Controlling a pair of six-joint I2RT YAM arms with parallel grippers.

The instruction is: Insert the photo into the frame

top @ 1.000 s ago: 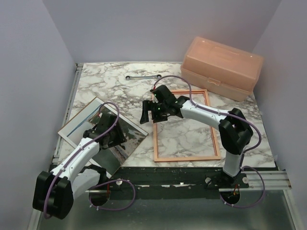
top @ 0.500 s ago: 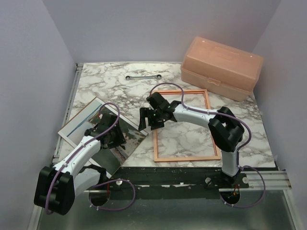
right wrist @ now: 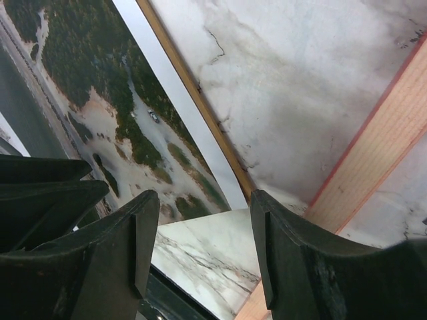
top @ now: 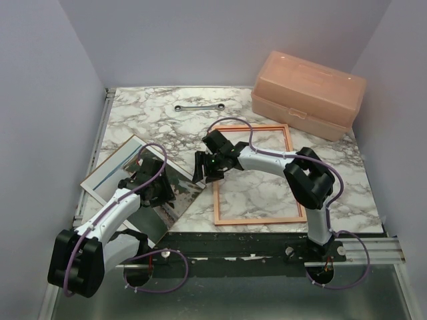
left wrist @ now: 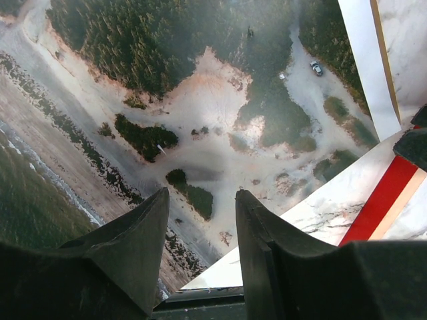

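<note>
While both hang spread and empty | left end effector (left wrist: 200, 200) over photo (left wrist: 200, 100) | right end effector (right wrist: 203, 203) beside frame (right wrist: 373, 143)

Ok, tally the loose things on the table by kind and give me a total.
Photo: 1
Brown board edging out under the photo: 1
Frame: 1
Pink box: 1
Wrench: 1
Total: 5
</note>
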